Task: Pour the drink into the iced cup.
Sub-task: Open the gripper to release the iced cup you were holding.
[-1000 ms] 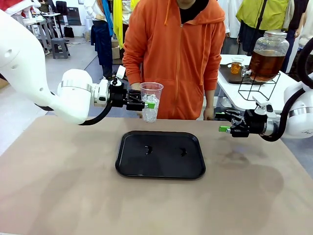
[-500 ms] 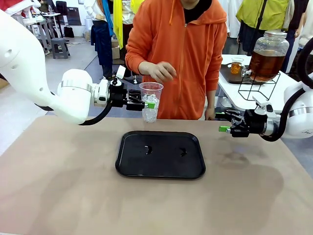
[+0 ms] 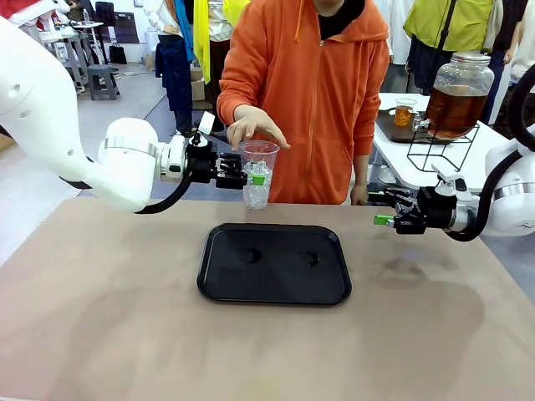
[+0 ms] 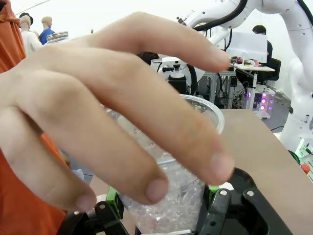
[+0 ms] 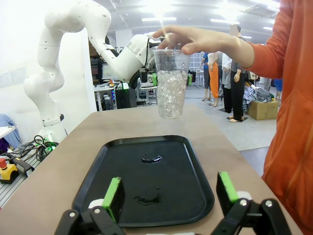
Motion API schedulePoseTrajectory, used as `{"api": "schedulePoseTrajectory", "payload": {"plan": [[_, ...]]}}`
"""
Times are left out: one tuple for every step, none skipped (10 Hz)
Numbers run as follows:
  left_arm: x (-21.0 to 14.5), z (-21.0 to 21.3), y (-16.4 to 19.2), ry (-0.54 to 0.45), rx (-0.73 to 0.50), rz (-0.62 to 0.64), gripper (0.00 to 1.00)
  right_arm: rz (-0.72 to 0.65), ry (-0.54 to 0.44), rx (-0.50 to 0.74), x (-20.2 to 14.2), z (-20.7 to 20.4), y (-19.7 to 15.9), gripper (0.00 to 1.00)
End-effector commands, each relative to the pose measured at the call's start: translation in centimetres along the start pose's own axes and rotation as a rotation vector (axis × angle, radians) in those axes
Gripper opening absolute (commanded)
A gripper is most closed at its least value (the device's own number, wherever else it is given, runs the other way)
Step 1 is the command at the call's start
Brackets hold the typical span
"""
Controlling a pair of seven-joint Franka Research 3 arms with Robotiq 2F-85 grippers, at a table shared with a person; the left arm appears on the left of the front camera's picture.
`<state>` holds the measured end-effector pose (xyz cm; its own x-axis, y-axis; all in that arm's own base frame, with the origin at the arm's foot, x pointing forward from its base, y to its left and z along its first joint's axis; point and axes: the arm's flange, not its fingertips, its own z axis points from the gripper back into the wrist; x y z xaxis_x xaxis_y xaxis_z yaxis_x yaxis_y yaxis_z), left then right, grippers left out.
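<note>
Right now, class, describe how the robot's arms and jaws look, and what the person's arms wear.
The left arm and right arm are rounded white shells. Each ends in black jaws with green pads and a looping black cable. The person's sleeves are orange.

The front camera is sitting at the six o'clock edge of the tabletop (image 3: 100,334), looking toward twelve from mid-distance over the whole black tray (image 3: 276,282). The left wrist camera is peering along the left hand (image 4: 161,198), very close to the iced cup (image 4: 177,209) — a person's fingers (image 4: 122,112) are crowding its lens. The right wrist camera is looking along the right hand (image 5: 170,191) from three o'clock toward nine, sharing tray and cup with the front view.
</note>
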<state>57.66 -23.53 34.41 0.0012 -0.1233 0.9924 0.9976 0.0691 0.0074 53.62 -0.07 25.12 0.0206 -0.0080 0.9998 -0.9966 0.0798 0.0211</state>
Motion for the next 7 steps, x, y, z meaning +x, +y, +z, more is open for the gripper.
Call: {"api": "schedulePoseTrajectory", "payload": {"plan": [[0.53,0.03,-0.13,-0.016,0.009,0.002,0.77,0.005,-0.004,-0.002,0.26,-0.15,-0.07,1.0],[0.53,0.03,-0.13,-0.016,0.009,0.002,0.77,0.005,-0.004,-0.002,0.26,-0.15,-0.07,1.0],[0.53,0.03,-0.13,-0.016,0.009,0.002,0.77,0.005,-0.004,-0.002,0.26,-0.15,-0.07,1.0],[0.53,0.03,-0.13,-0.016,0.009,0.002,0.77,0.005,-0.004,-0.002,0.26,-0.15,-0.07,1.0],[0.53,0.03,-0.13,-0.016,0.009,0.002,0.77,0.005,-0.004,-0.002,0.26,-0.15,-0.07,1.0],[0.53,0.03,-0.13,-0.016,0.009,0.002,0.77,0.005,-0.004,-0.002,0.26,-0.15,-0.07,1.0],[0.53,0.03,-0.13,-0.016,0.009,0.002,0.77,0.005,-0.004,-0.002,0.26,-0.15,-0.07,1.0]]}}
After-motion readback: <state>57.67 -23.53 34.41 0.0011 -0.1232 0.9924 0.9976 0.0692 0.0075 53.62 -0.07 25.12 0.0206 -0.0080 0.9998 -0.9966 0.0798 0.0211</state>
